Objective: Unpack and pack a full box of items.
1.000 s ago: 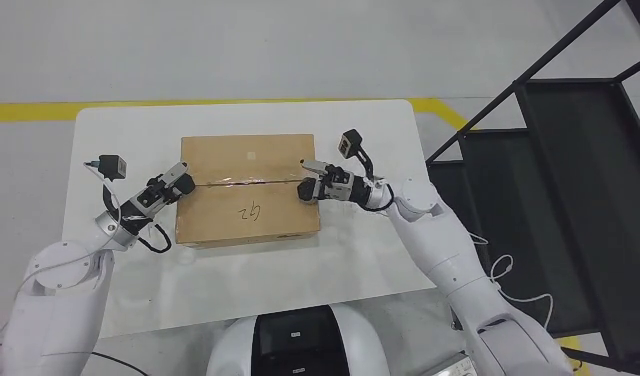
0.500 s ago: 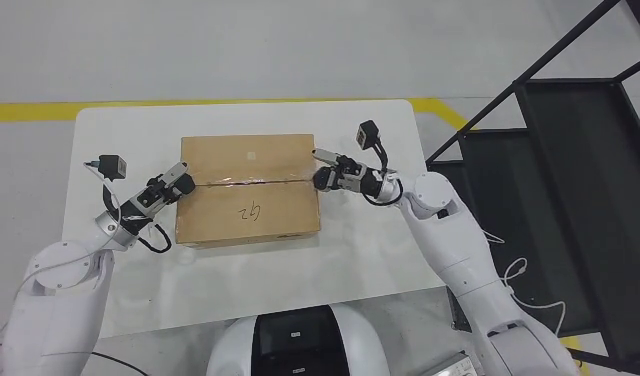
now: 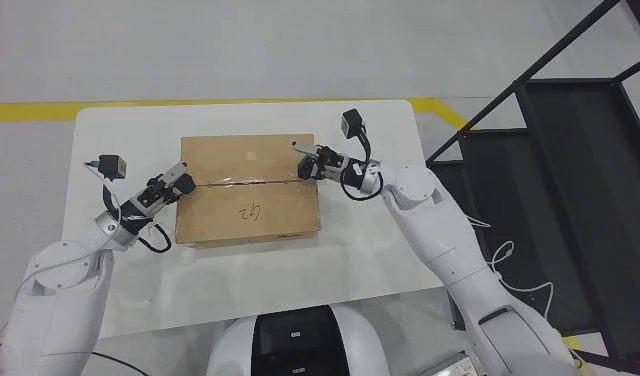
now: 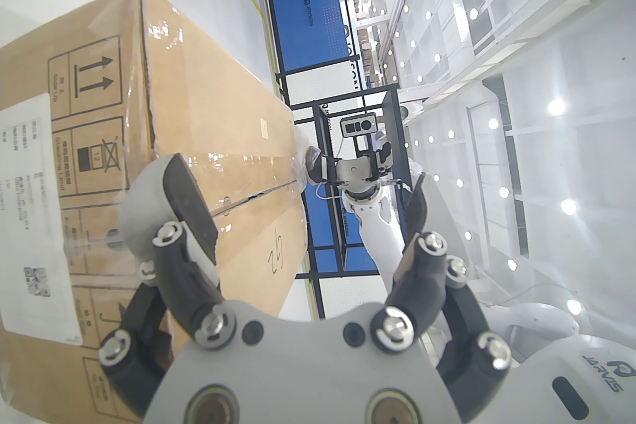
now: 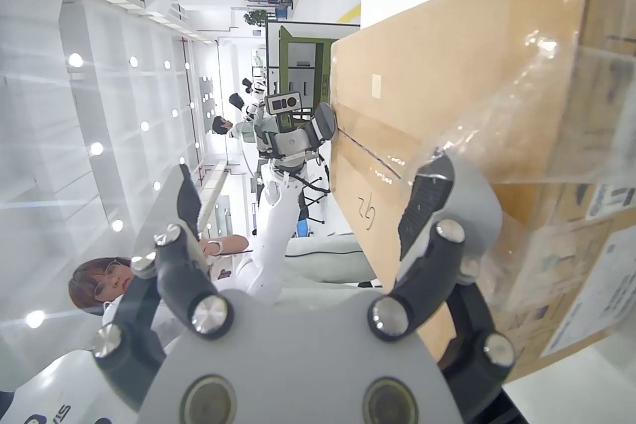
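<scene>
A closed cardboard box (image 3: 248, 188) sealed with clear tape along its top seam (image 3: 245, 180) stands in the middle of the white table. My left gripper (image 3: 183, 177) is open at the left end of the seam, one finger (image 4: 191, 197) over the box's (image 4: 208, 132) top edge. My right gripper (image 3: 304, 164) is open at the right end of the seam. One of its fingers (image 5: 427, 197) rests against the box's (image 5: 447, 63) upper edge, where the tape (image 5: 541, 98) is wrinkled and loose. Each wrist view also shows the other gripper across the box.
The white table (image 3: 380, 126) has bare surface all around the box. A black metal stair frame (image 3: 545, 166) stands close on the right side. A yellow floor line (image 3: 40, 110) runs behind the table.
My right gripper pulled off the box's right end, swung toward the far side, and came back in at the seam's end. The left arm and the box stayed put.
</scene>
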`<state>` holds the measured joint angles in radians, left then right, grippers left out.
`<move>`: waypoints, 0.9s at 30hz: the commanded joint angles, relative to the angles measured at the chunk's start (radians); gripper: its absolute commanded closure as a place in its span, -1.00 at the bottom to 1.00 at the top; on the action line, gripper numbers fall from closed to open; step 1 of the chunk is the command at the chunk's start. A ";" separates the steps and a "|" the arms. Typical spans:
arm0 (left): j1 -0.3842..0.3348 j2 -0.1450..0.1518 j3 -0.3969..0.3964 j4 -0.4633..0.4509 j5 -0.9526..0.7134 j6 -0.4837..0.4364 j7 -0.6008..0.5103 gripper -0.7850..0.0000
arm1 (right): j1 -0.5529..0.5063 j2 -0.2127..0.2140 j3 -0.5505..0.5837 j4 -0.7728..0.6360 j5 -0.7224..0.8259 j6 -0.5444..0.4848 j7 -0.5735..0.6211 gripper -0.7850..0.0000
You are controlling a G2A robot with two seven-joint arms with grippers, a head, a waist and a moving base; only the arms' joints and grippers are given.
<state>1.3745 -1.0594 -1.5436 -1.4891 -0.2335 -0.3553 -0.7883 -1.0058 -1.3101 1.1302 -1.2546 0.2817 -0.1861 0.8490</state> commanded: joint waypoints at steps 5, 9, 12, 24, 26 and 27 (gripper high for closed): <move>0.000 0.000 0.000 0.000 0.000 0.000 0.000 -1.00 | 0.024 -0.006 -0.047 0.011 -0.007 -0.008 0.053 -1.00; 0.000 0.000 0.000 0.000 0.000 0.000 0.000 -1.00 | 0.028 -0.007 -0.064 0.012 -0.013 -0.005 0.075 -1.00; 0.000 0.000 0.000 0.000 0.000 0.000 0.000 -1.00 | 0.028 -0.006 -0.067 0.006 -0.009 -0.003 0.099 -1.00; 0.000 0.000 0.000 0.000 0.000 0.000 0.000 -1.00 | 0.021 0.016 0.009 -0.048 -0.025 0.013 0.065 -1.00; 0.000 0.000 0.000 0.000 0.000 0.000 0.000 -1.00 | 0.022 0.019 0.010 -0.045 -0.059 0.029 0.046 -1.00; 0.000 0.000 0.000 0.000 0.000 0.000 0.000 -1.00 | 0.024 0.019 0.007 -0.044 -0.076 0.037 0.036 -1.00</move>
<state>1.3745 -1.0594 -1.5436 -1.4891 -0.2335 -0.3553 -0.7883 -0.9838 -1.2916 1.1402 -1.3009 0.2260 -0.1585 0.8954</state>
